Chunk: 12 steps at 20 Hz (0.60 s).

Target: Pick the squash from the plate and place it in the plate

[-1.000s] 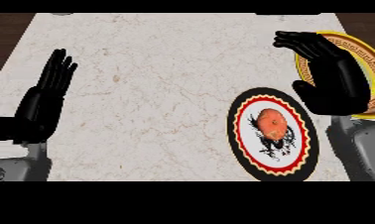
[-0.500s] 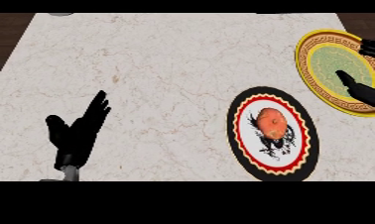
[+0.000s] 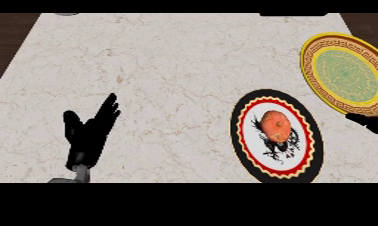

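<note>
Meanwhile the right robot hand (image 3: 367, 121) had retreated to 3 o'clock, fingers unclear; left robot hand (image 3: 90, 131) spread; squash (image 3: 276, 122) untouched.

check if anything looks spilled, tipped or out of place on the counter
Nothing stands out. The squash sits upright on the black-rimmed plate, the yellow plate lies flat and bare, and nothing is spilled on the counter.

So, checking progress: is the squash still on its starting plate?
Yes. The squash sits on the black-rimmed plate; the yellow plate holds nothing.
</note>
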Each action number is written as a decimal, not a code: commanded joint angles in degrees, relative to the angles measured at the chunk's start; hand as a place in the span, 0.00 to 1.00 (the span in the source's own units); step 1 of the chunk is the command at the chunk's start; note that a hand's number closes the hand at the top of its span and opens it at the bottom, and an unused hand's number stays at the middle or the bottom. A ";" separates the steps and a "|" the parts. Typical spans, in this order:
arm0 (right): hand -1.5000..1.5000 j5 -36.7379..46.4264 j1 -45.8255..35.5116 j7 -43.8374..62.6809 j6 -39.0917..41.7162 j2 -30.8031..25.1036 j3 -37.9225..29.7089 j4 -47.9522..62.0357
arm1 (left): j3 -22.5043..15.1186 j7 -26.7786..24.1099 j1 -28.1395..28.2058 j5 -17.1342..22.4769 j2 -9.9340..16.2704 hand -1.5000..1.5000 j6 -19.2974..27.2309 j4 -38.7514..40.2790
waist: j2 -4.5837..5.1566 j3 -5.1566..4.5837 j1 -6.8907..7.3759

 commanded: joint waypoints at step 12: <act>0.00 14.73 5.73 28.21 8.95 -8.93 12.67 -22.26 | 0.57 -0.73 1.98 -0.63 -0.39 0.50 -1.37 -0.43 | -0.13 -0.02 -0.04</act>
